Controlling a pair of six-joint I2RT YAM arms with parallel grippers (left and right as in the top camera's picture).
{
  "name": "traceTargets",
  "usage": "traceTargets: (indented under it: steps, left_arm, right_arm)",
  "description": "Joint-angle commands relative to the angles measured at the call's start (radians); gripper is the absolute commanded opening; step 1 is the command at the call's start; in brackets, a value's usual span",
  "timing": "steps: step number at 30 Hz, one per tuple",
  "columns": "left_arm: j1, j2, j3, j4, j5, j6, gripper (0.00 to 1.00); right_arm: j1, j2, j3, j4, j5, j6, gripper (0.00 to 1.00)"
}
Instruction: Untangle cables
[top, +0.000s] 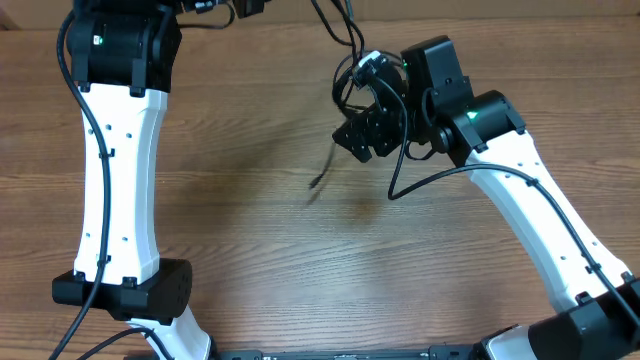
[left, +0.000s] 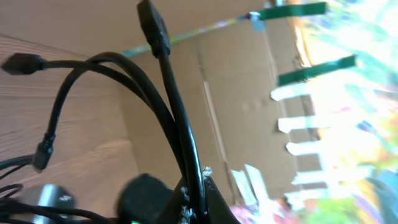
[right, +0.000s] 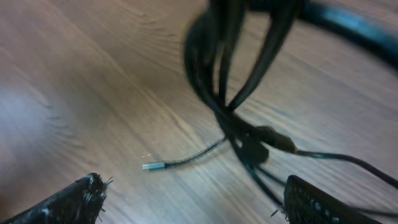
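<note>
The cables (top: 352, 72) are thin black cords bunched in a hanging tangle at the top middle, held above the table. My left gripper (left: 198, 198) is shut on one black cable (left: 177, 118). Other cords with plug ends (left: 22, 63) arch beside it. In the overhead view this gripper is cut off by the top edge. My right gripper (top: 360, 138) is open and empty just below the tangle. In the right wrist view its fingers (right: 199, 202) stand wide apart, and the cable bundle (right: 233, 124) hangs ahead of them. A loose end with a silver plug (right: 153, 166) trails near the wood.
The wooden table (top: 250, 230) lies under everything. One loose cable end (top: 320, 175) dangles over the table left of my right gripper. A cardboard box (left: 230, 112) with green tape stands past the far table edge. The white left arm (top: 120, 180) stands at the left.
</note>
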Motion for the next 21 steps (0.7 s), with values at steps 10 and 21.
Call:
traceTargets:
  steps: [10,21]
  left_arm:
    - [0.027,-0.016,0.028,0.170,0.079,-0.150,0.04]
    - [0.083,-0.016,0.028,0.170,0.118,-0.241,0.04]
  right_arm:
    - [-0.004,-0.035,0.015,0.040,0.148,0.021,0.91]
    - [-0.014,-0.056,0.025,0.114,0.295,0.122,0.91]
